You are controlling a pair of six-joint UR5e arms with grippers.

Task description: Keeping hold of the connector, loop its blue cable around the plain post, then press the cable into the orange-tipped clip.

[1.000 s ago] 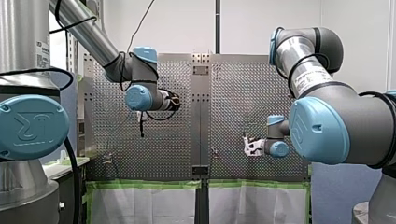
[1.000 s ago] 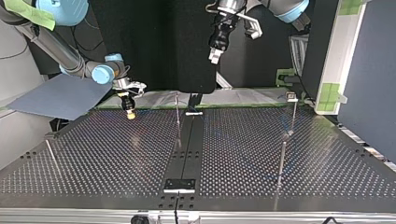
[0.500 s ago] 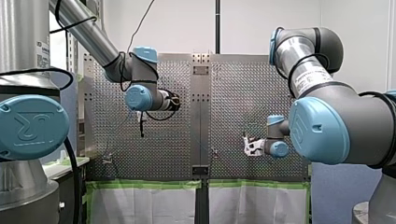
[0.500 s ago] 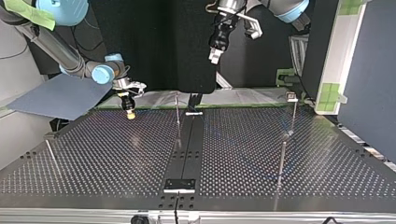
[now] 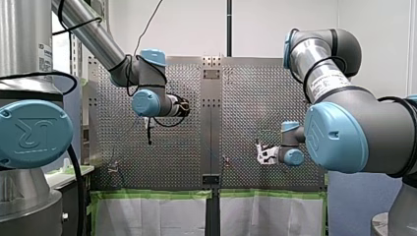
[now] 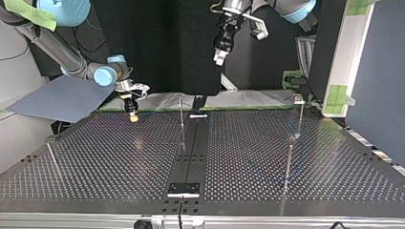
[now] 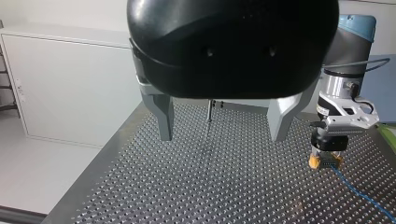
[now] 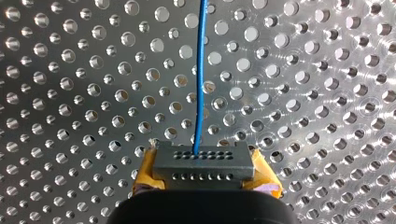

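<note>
- My right gripper (image 6: 132, 114) is clamped on the connector (image 8: 201, 163), a dark grey rectangular block with rows of small holes. Its yellow pads (image 8: 145, 176) press on either short end.
- The thin blue cable (image 8: 201, 70) comes out of the connector's face and runs straight ahead, away from the gripper, low over the perforated metal table (image 6: 239, 157).
- So the cable's long axis points directly away from the fingers, and the connector's long side lies across it.
- The coming move turns on this: in the top view a thin metal rod (image 6: 182, 119) stands upright near the centre strip, off to the right of my right gripper and near it. If that is the plain post, the cable needs to be carried sideways across to it and round.
- I cannot make out an orange tip anywhere, so I cannot place the orange-tipped clip.
- My right arm enters from the top view's left, with its wrist turned down. Its gripper hangs just above the table, close to the far edge by the green-taped cloth.
- My left gripper (image 7: 222, 135) has its metal fingers (image 7: 164, 116) spread wide with nothing between them.
- It hangs high over the table's middle, pointing down, well apart from the connector, and the left wrist view takes in the other gripper and the trailing cable off to one side.
- My right arm is clearly the nearer one, and the loop looks like its job.
</note>
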